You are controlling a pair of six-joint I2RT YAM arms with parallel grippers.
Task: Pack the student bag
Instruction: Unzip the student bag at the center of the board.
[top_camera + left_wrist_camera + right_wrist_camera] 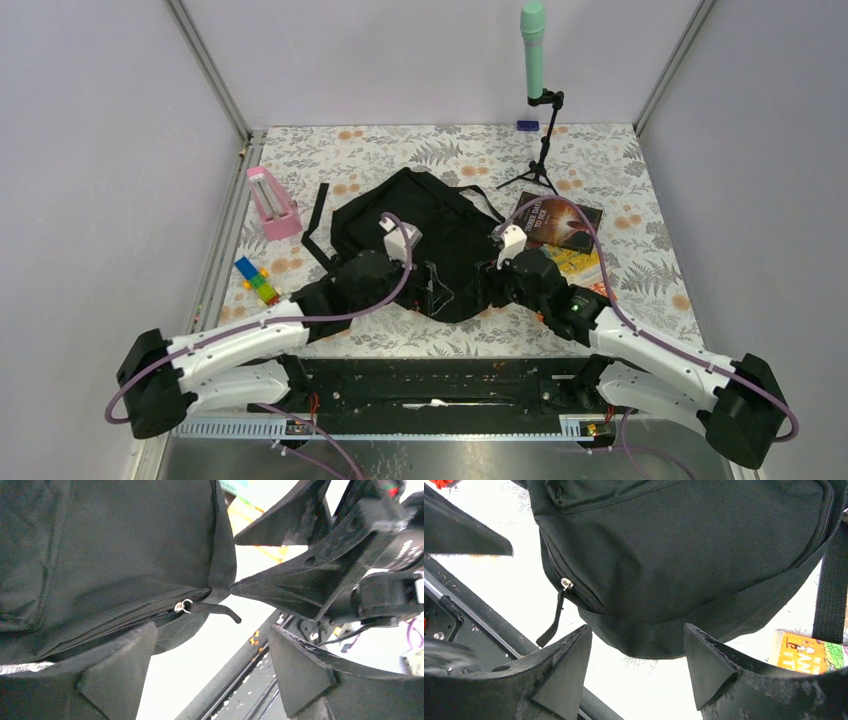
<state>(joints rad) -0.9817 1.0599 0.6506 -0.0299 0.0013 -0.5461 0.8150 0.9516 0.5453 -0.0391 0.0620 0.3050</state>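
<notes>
The student bag (420,225), black and soft, lies in the middle of the table with its near edge between my two grippers. My left gripper (432,288) is open at the bag's near left corner; in its wrist view the left gripper (211,630) holds nothing, and the bag (110,555) lies past its left finger. A zip slider (184,606) with a black pull tab (217,610) hangs free. My right gripper (488,285) is also open; in its wrist view the right gripper (636,627) stands just under the bag's (684,555) rounded edge, apart from it. The zip slider (566,584) shows there too.
A dark book (560,222) and a yellow book (578,262) lie right of the bag. A pink holder (272,203) and coloured bricks (257,281) sit to the left. A green microphone on a stand (534,50) is at the back. A black rail (430,385) runs along the near edge.
</notes>
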